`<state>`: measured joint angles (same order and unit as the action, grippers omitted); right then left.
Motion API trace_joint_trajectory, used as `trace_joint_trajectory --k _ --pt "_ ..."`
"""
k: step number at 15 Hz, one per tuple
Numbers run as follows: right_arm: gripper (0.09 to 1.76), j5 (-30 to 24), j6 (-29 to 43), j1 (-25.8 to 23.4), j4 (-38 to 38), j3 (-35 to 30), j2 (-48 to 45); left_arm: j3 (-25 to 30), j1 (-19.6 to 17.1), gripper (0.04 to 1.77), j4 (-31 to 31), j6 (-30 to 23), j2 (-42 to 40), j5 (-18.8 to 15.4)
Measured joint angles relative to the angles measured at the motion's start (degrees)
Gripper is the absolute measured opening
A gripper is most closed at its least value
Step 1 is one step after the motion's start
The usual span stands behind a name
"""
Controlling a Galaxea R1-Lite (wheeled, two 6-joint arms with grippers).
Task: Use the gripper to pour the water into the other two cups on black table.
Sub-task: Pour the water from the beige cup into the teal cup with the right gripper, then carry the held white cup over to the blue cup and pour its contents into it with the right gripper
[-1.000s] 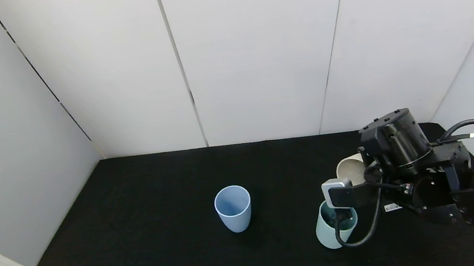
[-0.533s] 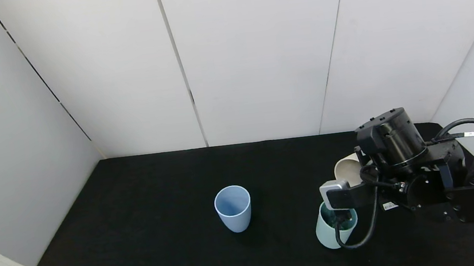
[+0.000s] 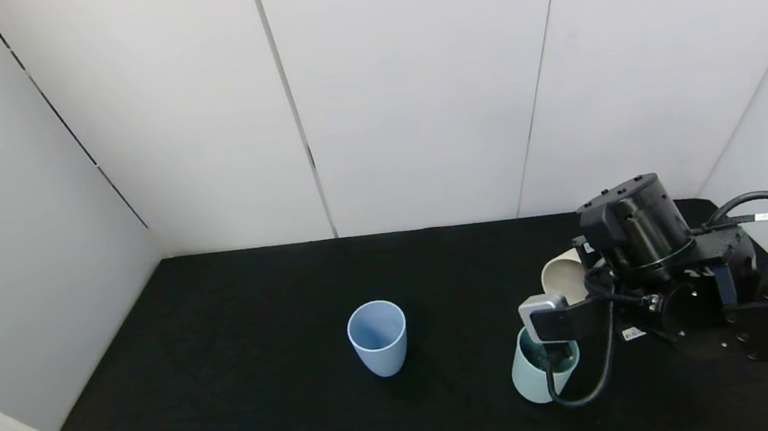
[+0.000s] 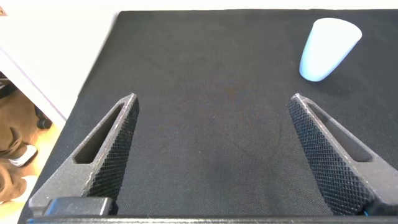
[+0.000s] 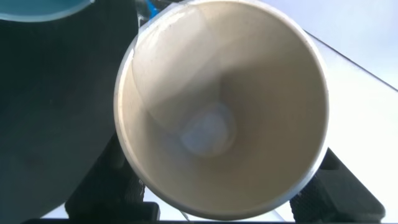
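Two arms are yours here, though only the right one is at work. Biggest in view is the black desk [image 3: 243, 376], spreading out beneath and well to the left of your right claw [image 3: 582, 272]. That right claw sits at the desk's right side, its bulky black joints and looped cable filling the space behind it. In the right wrist view you see its dark fingers [image 5: 102, 193] pressed against both sides of the cream-beige cup [image 5: 221, 109], so it is pinching that cup. You have the cup tipped over on its side, mouth facing left and toward the robot, with its pale inside wall open to the wrist camera and a faint whitish patch at the bottom; whether water [image 5: 208, 134] lies there you cannot tell for certain.

Directly below the claw's small white-grey box stands the teal-green cup [image 3: 529, 376], upright on the desk, partly covered by the box and cable. The light blue cup [image 3: 377, 338] stands upright well apart from the right claw, off to its left.

Your left claw [image 4: 214, 155] hovers well above bare desk, fingers spread wide with nothing between them, and the light blue cup shows well ahead of it, off to its right.
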<state>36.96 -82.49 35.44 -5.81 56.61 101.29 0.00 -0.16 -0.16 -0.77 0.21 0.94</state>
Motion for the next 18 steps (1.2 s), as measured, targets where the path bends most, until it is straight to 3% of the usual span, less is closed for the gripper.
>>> trace_joint_trajectory --k 8,12,18 --pt "1.25 -9.24 17.53 -0.82 0.72 -1.49 -3.11 0.0 0.0 1.72 0.0 0.02 0.0 0.0" --pt "1.25 -10.7 23.67 -1.4 1.96 0.27 -5.13 0.0 0.0 1.72 0.0 0.02 0.0 0.0" --pt "1.25 -10.53 29.55 2.68 13.97 16.81 -3.61 0.0 0.0 1.72 0.0 0.02 0.0 0.0"
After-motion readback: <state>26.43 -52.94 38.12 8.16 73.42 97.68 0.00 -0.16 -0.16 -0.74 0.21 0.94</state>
